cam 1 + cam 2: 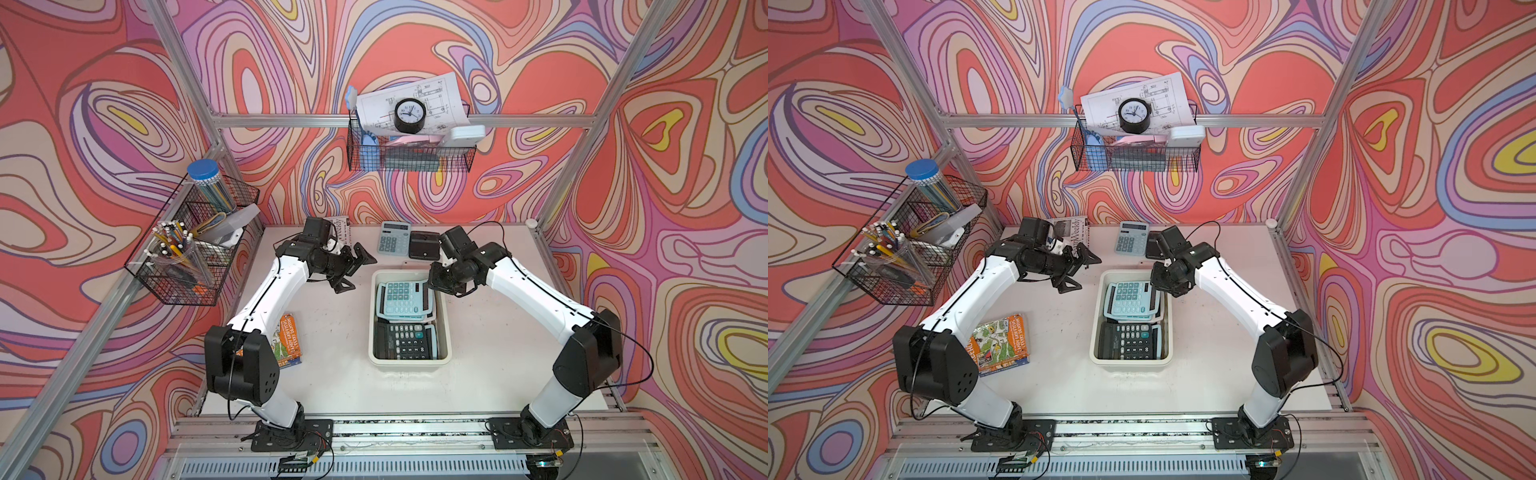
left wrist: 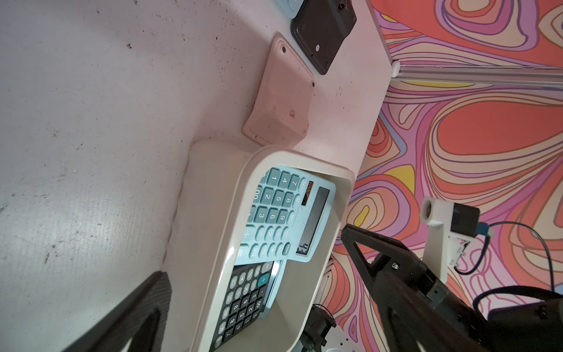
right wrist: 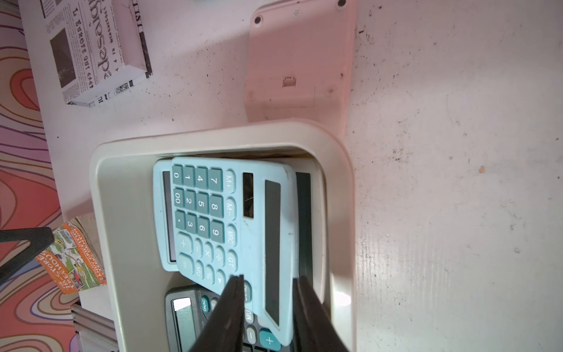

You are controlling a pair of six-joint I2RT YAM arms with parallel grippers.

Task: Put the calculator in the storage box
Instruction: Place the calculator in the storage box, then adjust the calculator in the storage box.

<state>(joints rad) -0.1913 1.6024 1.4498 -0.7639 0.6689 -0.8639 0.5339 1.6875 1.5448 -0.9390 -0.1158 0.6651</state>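
Left claw (image 1: 357, 274) hangs wide open and empty, left of the cream plastic storage box (image 1: 372, 316) on the white tabletop (image 1: 332, 374). Inside, a pale blue calculator (image 1: 401, 301) lies face up, slightly askew on other calculators, with a smooth hard shell and raised keys. Right claw (image 3: 268, 279) hovers over its display end, jaws narrowly apart, gripping nothing. A pink calculator (image 3: 300, 61) (face down) lies just beyond the box's far rim, long axis pointing away, nearer the right arm

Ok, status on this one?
Left hand wide open. Right hand part open over storage box. Light-blue calculator lying inside. Nothing in the way.
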